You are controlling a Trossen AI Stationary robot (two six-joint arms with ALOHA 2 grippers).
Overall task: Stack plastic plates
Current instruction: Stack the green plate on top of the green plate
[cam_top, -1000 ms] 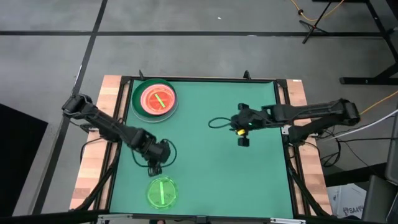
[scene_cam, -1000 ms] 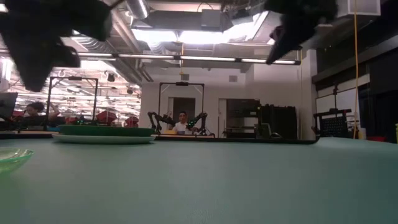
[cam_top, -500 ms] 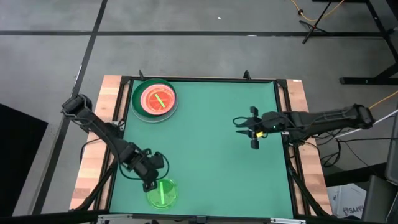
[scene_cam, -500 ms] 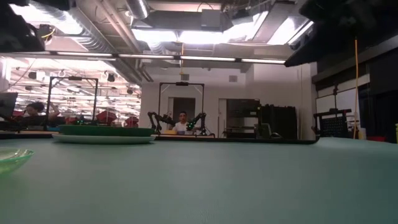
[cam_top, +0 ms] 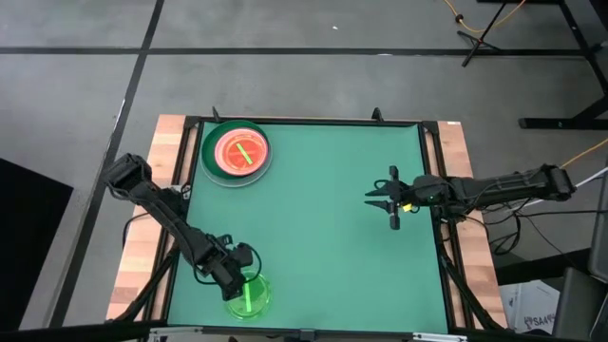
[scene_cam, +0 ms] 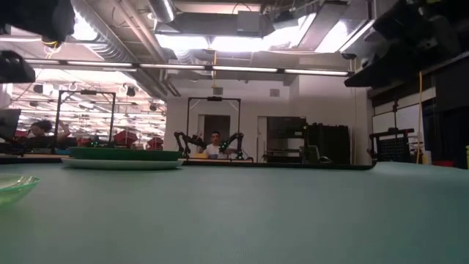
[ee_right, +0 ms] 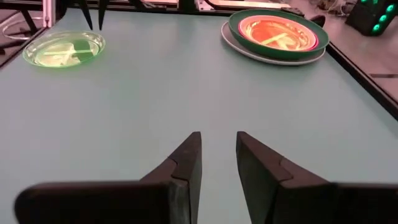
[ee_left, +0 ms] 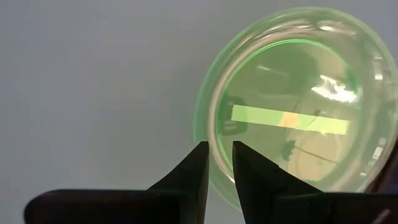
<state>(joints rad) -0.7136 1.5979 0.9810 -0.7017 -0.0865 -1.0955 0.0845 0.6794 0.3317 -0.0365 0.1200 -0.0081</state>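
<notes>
Left pincer (ee_left: 216, 163) slightly spread at green plate (ee_left: 292, 106) rim, plate cut off by frame; right pincer (ee_right: 217, 163) slightly spread, empty.

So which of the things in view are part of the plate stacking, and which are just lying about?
Job:
- stack of plates, orange one on top, at the table's far left corner
- lone translucent green plate, near left
- left gripper, over that plate's rim, fingers slightly apart
- right gripper, waiting at the right edge

Lying about:
- Nothing else on the green table
</notes>
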